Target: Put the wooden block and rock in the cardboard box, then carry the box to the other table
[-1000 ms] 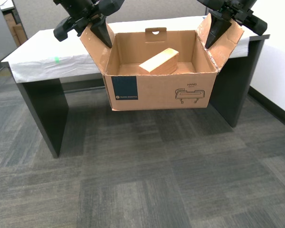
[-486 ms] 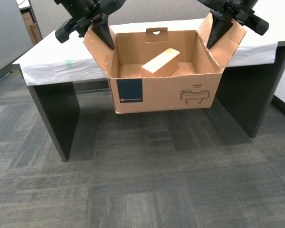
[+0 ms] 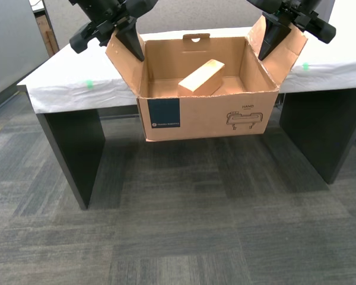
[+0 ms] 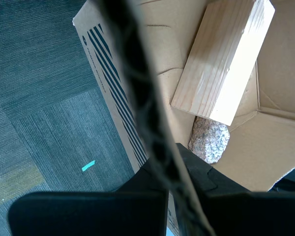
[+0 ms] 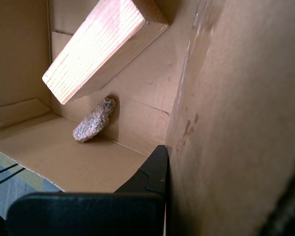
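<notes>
The cardboard box [image 3: 207, 116] hangs in the air above the carpet, just in front of the other table [image 3: 59, 77]. Inside it the wooden block [image 3: 202, 77] lies tilted. The block [image 5: 101, 46] has one end raised above the rock [image 5: 94, 120], which lies on the box floor. The rock [image 4: 210, 139] is hidden behind the front wall in the exterior view. My first gripper [image 5: 167, 155] is shut on one side flap. My second gripper [image 4: 174, 164] is shut on the other side flap. In the exterior view, a black arm holds each flap [image 3: 123, 56] from above.
The table has dark legs [image 3: 71, 148] and a whitish sheet with green tape marks [image 3: 89, 84]. Grey carpet [image 3: 178, 225] fills the foreground, with a teal tape strip [image 4: 88, 165] on it. A grey partition [image 3: 9, 47] stands at the exterior view's left.
The table and floor have slid toward the exterior view's right, so the camera has moved. The box, the block and both arms keep their places in the picture.
</notes>
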You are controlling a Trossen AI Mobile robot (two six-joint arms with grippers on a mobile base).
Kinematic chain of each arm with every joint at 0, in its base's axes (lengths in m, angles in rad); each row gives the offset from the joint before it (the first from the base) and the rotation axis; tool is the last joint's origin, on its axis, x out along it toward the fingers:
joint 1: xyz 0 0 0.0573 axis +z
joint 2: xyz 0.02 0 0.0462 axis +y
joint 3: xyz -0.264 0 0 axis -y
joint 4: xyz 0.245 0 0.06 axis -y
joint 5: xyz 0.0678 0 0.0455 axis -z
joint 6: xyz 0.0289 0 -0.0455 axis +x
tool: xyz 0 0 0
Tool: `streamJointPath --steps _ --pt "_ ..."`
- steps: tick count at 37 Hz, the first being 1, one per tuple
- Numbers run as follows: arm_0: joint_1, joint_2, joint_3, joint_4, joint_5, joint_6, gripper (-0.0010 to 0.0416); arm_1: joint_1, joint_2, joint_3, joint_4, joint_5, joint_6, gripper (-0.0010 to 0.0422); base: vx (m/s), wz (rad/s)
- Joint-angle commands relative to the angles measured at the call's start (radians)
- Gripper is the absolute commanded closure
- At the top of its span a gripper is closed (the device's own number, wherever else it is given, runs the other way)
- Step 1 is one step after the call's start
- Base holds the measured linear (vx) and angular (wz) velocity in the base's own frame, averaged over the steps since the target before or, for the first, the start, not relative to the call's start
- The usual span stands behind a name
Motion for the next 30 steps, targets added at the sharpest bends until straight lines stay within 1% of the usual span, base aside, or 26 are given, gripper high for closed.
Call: streamJointPath --steps 1,7,21,25,30 --pt "0.001 -0.001 0.001 0.005 -0.014 -0.004 0.0406 -0.002 -0.002 0.001 0.002 0.015 0.003 0.0413 0.156 -0.007" --pt "0.001 -0.001 0.001 0.006 -0.014 -0.004 0.0406 -0.002 -0.002 0.001 -0.004 0.015 -0.015 0.0413 0.156 -0.017" --pt "0.000 -0.001 0.001 -0.012 -0.014 -0.005 0.0406 -0.003 -0.002 0.001 -0.001 0.016 -0.009 0.0413 0.149 -0.030" --pt "0.001 -0.001 0.001 -0.011 -0.014 -0.005 0.0406 -0.003 -0.002 0.001 -0.001 0.041 -0.003 0.0413 0.145 -0.075" --pt "0.001 -0.001 0.001 -0.011 -0.015 -0.005 0.0406 -0.003 -0.002 0.002 0.000 0.042 -0.003 0.0413 0.141 -0.090"
